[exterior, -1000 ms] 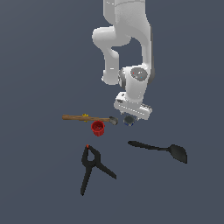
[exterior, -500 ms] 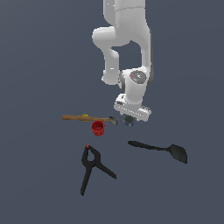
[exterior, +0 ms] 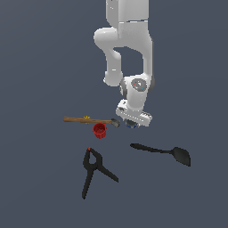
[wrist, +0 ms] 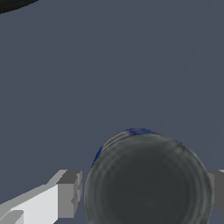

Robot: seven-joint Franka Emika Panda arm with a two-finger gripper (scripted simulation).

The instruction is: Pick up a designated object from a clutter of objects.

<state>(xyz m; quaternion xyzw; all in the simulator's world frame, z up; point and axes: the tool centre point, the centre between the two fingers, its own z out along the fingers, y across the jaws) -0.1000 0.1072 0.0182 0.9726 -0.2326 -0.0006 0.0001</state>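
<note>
a: so where is the can relative to the gripper?

b: right between the fingers. from the wrist view its dark grey top fills the space, with one grey fingertip on one side and the other fingertip just showing at the frame's edge on the far side. a sliver of blue label shows along the rim.

a: are the fingers pressed on it?

b: they are spread, each close beside the can's wall; whether they touch it cannot be told.

a: and from the exterior view?

b: the arm's white hand hangs low over the floor, and only a bit of the can peeks out under it. the can lies just to the exterior view's right of the hammer head, with the red cup near on the left. the black clamp and black spoon lie well apart, nearer the camera.
</note>
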